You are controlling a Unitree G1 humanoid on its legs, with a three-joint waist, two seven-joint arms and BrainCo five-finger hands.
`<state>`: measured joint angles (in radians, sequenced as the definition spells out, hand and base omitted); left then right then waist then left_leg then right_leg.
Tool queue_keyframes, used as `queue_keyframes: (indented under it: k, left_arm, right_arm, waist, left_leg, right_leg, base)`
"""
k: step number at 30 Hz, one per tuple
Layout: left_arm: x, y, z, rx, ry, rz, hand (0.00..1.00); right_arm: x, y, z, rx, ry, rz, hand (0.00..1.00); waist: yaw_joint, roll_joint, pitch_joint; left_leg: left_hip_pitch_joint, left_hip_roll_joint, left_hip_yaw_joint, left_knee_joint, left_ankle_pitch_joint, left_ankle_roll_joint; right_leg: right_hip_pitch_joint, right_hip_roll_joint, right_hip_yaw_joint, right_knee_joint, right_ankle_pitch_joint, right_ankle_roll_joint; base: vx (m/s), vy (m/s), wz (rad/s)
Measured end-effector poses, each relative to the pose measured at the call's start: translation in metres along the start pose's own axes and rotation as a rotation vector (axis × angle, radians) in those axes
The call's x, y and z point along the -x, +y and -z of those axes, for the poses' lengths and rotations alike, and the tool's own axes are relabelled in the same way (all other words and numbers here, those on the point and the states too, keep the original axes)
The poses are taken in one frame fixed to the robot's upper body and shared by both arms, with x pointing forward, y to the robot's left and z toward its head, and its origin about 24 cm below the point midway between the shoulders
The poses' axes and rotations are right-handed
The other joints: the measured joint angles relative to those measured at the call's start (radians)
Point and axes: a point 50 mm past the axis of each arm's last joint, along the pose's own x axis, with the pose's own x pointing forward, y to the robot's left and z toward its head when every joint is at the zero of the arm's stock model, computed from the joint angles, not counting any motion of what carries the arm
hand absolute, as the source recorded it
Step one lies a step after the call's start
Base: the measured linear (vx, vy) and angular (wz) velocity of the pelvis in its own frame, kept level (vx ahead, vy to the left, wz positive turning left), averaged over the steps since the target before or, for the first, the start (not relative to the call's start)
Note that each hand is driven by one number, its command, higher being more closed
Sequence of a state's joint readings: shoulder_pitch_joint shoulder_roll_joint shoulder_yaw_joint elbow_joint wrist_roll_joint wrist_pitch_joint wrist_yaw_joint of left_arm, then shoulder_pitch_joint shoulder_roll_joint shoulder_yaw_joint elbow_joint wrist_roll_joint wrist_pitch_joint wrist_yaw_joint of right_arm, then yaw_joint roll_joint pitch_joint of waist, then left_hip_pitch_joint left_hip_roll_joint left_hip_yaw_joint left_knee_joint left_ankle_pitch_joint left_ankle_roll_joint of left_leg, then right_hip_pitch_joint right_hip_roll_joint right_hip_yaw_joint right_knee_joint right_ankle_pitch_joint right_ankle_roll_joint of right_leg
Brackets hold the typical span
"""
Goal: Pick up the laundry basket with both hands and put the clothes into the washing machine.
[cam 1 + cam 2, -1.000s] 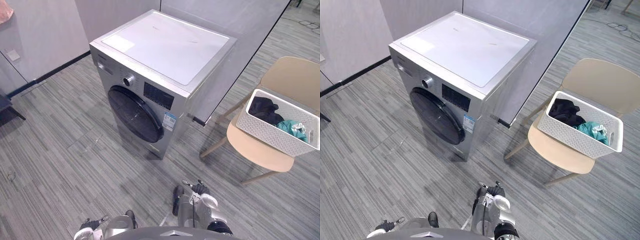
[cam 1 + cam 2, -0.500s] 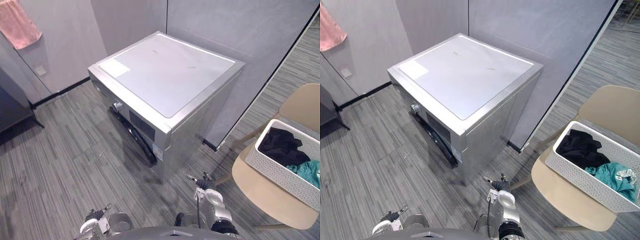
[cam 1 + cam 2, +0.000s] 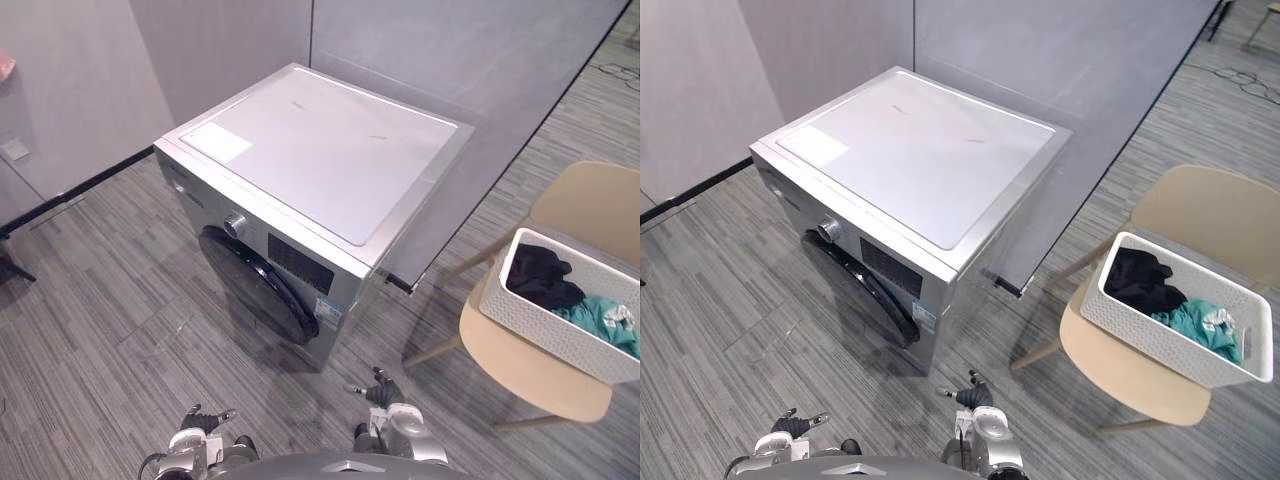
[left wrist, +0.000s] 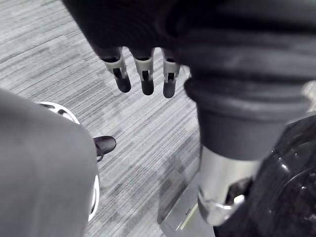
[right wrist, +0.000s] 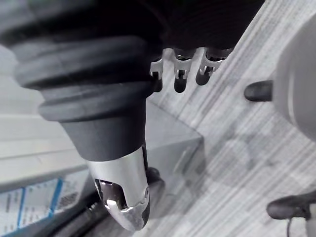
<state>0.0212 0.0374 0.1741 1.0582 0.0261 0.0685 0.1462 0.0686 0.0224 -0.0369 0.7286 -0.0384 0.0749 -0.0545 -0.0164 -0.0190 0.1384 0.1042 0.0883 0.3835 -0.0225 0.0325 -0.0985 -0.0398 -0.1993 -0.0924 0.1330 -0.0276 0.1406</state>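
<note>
I am starting from nothing done: the laundry basket point(image 3: 535, 322), holding the clothes point(image 3: 541, 279), is sitting on the chair point(image 3: 525, 378) seat, well apart from the washing machine point(image 3: 320, 160) with its door point(image 3: 262, 290) shut, while my left hand point(image 4: 142, 79) and right hand point(image 5: 180, 74) are hanging low, fingers point(image 4: 121, 79) apart and relaxed, gripping nothing.

Washing machine point(image 3: 320, 160): one, with one round door point(image 3: 258, 290) and one knob point(image 3: 236, 224). Chair point(image 3: 590, 205): one. Laundry basket point(image 3: 545, 335): one. Clothes in it: two pieces told apart by colour, one black garment point(image 3: 540, 280) and one teal garment point(image 3: 598, 318); anything underneath cannot be counted. Hands: two, left hand point(image 4: 143, 74) and right hand point(image 5: 180, 69).
</note>
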Motion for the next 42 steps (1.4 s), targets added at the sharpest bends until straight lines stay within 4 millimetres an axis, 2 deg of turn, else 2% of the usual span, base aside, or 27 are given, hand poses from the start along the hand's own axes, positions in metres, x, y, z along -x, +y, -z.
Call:
queue_keyframes:
  k: [2, 6, 9, 11, 12, 16, 19, 25, 27, 30, 32, 35, 40, 42]
  left_arm:
    - [0.000, 0.000, 0.000, -0.012, -0.001, 0.001, 0.00]
    - [-0.001, 0.001, -0.003, -0.023, -0.010, -0.002, 0.00]
    - [-0.002, 0.003, -0.008, -0.026, -0.021, -0.007, 0.00]
    - [-0.003, 0.004, -0.013, -0.036, -0.032, -0.010, 0.00]
    - [-0.003, 0.005, -0.015, -0.041, -0.039, -0.011, 0.00]
    - [-0.004, 0.002, -0.028, -0.038, -0.069, -0.010, 0.00]
    - [-0.004, 0.000, -0.038, -0.033, -0.100, -0.009, 0.00]
    - [-0.004, 0.000, -0.049, -0.014, -0.128, -0.025, 0.00]
    - [-0.004, 0.000, -0.054, -0.011, -0.140, -0.028, 0.00]
    - [-0.004, 0.000, -0.058, 0.007, -0.147, -0.043, 0.00]
    - [-0.005, 0.002, -0.057, 0.021, -0.141, -0.057, 0.00]
    - [-0.005, 0.003, -0.056, 0.017, -0.132, -0.065, 0.00]
    - [-0.005, 0.006, -0.057, 0.013, -0.128, -0.071, 0.00]
    - [-0.005, 0.009, -0.057, 0.008, -0.126, -0.078, 0.00]
  right_arm:
    - [0.000, 0.004, -0.002, 0.060, -0.007, -0.040, 0.00]
    - [-0.004, 0.018, -0.021, 0.219, -0.069, -0.150, 0.00]
    - [-0.002, 0.046, -0.038, 0.331, -0.134, -0.295, 0.00]
    - [0.003, 0.070, -0.059, 0.357, -0.214, -0.413, 0.00]
    - [0.004, 0.082, -0.071, 0.367, -0.248, -0.458, 0.00]
    - [0.008, 0.105, -0.109, 0.353, -0.339, -0.550, 0.00]
    - [0.015, 0.122, -0.147, 0.328, -0.430, -0.609, 0.00]
    - [0.033, 0.146, -0.183, 0.254, -0.540, -0.691, 0.00]
    - [0.037, 0.149, -0.194, 0.247, -0.574, -0.690, 0.00]
    - [0.048, 0.141, -0.222, 0.168, -0.689, -0.628, 0.00]
    - [0.060, 0.134, -0.248, 0.117, -0.800, -0.582, 0.00]
    - [0.073, 0.128, -0.263, 0.070, -0.884, -0.554, 0.00]
    - [0.099, 0.124, -0.262, 0.020, -0.991, -0.604, 0.00]
    - [0.107, 0.113, -0.247, -0.019, -1.011, -0.612, 0.00]
  waist:
    - [0.001, -0.001, 0.000]
    - [0.008, -0.010, 0.005]
    - [0.018, -0.023, 0.018]
    - [0.028, -0.033, 0.027]
    - [0.030, -0.037, 0.036]
    - [0.054, -0.039, 0.075]
    - [0.070, -0.042, 0.114]
    - [0.081, -0.047, 0.155]
    - [0.088, -0.050, 0.173]
    - [0.096, -0.052, 0.186]
    - [0.090, -0.055, 0.187]
    - [0.078, -0.055, 0.188]
    - [0.065, -0.066, 0.194]
    - [0.055, -0.076, 0.198]
  left_leg:
    - [0.001, -0.003, 0.000, -0.014, 0.006, 0.001]
    - [-0.015, -0.015, -0.001, -0.048, 0.027, 0.008]
    - [-0.025, -0.022, -0.031, -0.054, 0.032, 0.010]
    - [-0.044, -0.025, -0.060, -0.054, 0.037, 0.016]
    - [-0.055, -0.026, -0.077, -0.055, 0.042, 0.017]
    - [-0.076, -0.025, -0.103, -0.055, 0.054, 0.019]
    - [-0.087, -0.024, -0.115, -0.055, 0.061, 0.020]
    - [-0.103, -0.023, -0.137, -0.054, 0.063, 0.018]
    - [-0.104, -0.023, -0.136, -0.054, 0.063, 0.018]
    - [-0.113, -0.022, -0.138, -0.054, 0.064, 0.018]
    - [-0.126, -0.021, -0.136, -0.054, 0.066, 0.017]
    - [-0.127, -0.020, -0.134, -0.054, 0.067, 0.017]
    - [-0.122, -0.016, -0.116, -0.054, 0.066, 0.016]
    - [-0.121, -0.012, -0.104, -0.054, 0.064, 0.014]
  right_leg:
    - [-0.006, 0.001, 0.004, -0.012, 0.012, 0.002]
    - [-0.035, 0.003, 0.025, -0.033, 0.040, 0.002]
    - [-0.032, 0.003, 0.023, -0.062, 0.062, 0.003]
    - [-0.032, 0.002, 0.007, -0.077, 0.070, 0.001]
    - [-0.032, 0.000, -0.007, -0.078, 0.072, 0.000]
    - [-0.030, -0.001, -0.029, -0.076, 0.076, -0.002]
    - [-0.032, 0.000, -0.041, -0.077, 0.079, 0.001]
    - [-0.032, 0.001, -0.061, -0.078, 0.078, 0.000]
    - [-0.033, 0.001, -0.060, -0.078, 0.078, 0.000]
    - [-0.041, 0.001, -0.055, -0.075, 0.078, 0.000]
    - [-0.059, 0.001, -0.050, -0.071, 0.079, 0.000]
    - [-0.062, 0.002, -0.044, -0.070, 0.079, 0.000]
    - [-0.068, 0.006, -0.018, -0.068, 0.079, 0.000]
    - [-0.079, 0.010, -0.003, -0.061, 0.079, 0.000]
  base:
    - [-0.06, 0.015, -0.08]
    - [-0.07, 0.018, -0.11]
    - [-0.05, 0.004, 0.03]
    - [-0.03, -0.006, 0.24]
    - [-0.02, -0.010, 0.32]
    - [-0.02, -0.004, 0.22]
    - [-0.02, 0.004, 0.13]
    - [0.01, 0.001, 0.10]
    - [0.00, 0.000, 0.00]
    - [0.00, 0.003, 0.01]
    - [0.00, 0.003, -0.02]
    - [0.00, 0.001, -0.02]
    - [-0.01, 0.002, -0.09]
    - [-0.02, -0.007, -0.17]
